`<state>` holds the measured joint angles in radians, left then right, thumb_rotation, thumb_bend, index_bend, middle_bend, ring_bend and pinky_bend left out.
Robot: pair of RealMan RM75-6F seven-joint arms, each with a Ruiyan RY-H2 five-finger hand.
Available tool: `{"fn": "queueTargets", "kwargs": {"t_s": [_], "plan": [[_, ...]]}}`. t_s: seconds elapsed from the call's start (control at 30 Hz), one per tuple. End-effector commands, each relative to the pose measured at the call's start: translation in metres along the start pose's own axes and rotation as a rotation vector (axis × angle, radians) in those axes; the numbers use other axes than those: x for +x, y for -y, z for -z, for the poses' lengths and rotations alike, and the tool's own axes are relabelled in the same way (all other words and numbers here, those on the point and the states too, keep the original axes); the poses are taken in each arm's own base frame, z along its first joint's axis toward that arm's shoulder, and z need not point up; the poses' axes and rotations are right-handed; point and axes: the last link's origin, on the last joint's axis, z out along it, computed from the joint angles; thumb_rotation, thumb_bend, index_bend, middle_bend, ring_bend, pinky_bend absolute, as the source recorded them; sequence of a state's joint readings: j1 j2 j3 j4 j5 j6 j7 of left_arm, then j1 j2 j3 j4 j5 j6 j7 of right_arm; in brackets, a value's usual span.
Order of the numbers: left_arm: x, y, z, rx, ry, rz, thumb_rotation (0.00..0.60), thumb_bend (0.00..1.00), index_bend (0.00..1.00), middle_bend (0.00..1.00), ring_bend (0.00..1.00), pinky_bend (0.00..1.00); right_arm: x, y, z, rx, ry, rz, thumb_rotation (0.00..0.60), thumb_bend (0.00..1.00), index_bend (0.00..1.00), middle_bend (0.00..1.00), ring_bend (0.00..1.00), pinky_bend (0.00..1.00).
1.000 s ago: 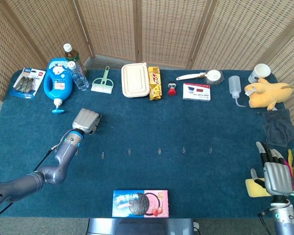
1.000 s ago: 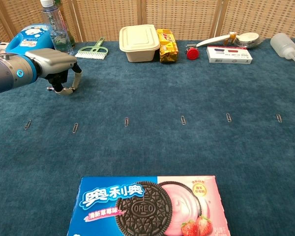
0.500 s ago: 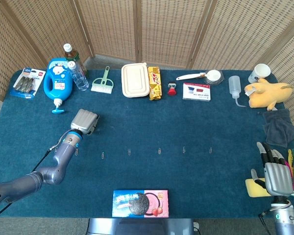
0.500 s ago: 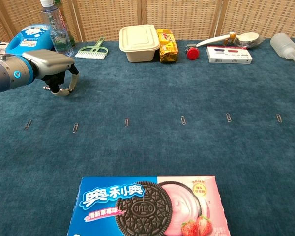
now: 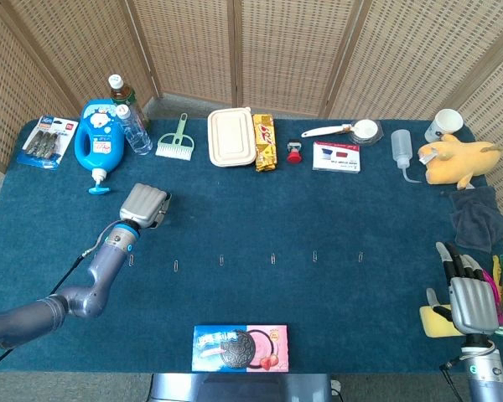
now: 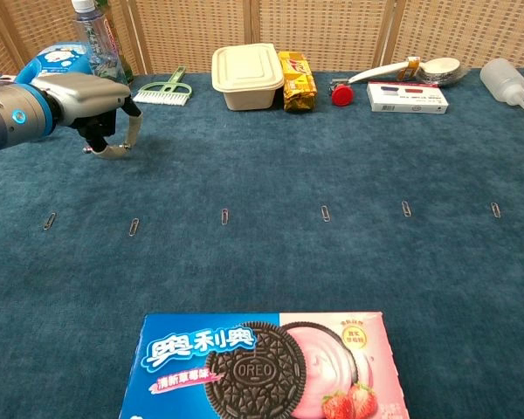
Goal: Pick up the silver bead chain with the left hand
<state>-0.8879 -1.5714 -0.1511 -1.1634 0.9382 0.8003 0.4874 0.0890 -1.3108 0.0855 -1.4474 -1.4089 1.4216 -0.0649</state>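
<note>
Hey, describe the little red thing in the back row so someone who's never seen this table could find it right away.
Start at the back edge of the blue table, where a row of items runs below the wicker screens. Near the middle, find the beige lidded box with the yellow snack pack beside it. The red thing sits between that pack and the white flat box; it is the row's only small, all-red item.

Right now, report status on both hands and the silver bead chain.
Left hand low over blue tablecloth, fingers curled down, grip unclear. Right hand open, idle. Silver bead chain not made out. Nothing blocking.
</note>
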Motion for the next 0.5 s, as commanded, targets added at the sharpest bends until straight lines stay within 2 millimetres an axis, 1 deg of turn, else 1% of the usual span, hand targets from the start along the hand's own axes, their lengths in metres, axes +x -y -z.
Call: {"fn": "queueTargets", "kwargs": {"t_s": [0.03,0.2,0.37,0.47,0.5], "plan": [[0.010,0.002,0.007,-0.017,-0.033,0.006,0.600,0.74,0.59,1.00,1.00,1.00,0.000,0.001,-0.001,0.006,0.001,-0.003,0.600,0.40,0.00,0.08,0.17,0.15],[0.024,0.000,0.018,-0.057,-0.068,0.017,0.600,0.75,0.59,1.00,1.00,1.00,0.000,0.002,-0.001,0.015,-0.002,-0.008,0.600,0.39,0.00,0.08,0.17,0.15],[0.036,-0.013,0.031,-0.129,-0.098,0.033,0.600,0.74,0.59,1.00,1.00,1.00,0.001,0.006,0.000,0.033,-0.001,-0.009,0.600,0.39,0.00,0.08,0.17,0.15],[0.041,-0.028,0.041,-0.194,-0.110,0.083,0.600,0.74,0.59,1.00,1.00,1.00,0.001,0.008,0.002,0.044,-0.006,-0.009,0.600,0.39,0.00,0.08,0.17,0.15],[0.042,-0.029,0.042,-0.202,-0.111,0.089,0.600,0.74,0.59,1.00,1.00,1.00,0.001,0.008,0.002,0.044,-0.006,-0.009,0.600,0.39,0.00,0.08,0.17,0.15]]}}
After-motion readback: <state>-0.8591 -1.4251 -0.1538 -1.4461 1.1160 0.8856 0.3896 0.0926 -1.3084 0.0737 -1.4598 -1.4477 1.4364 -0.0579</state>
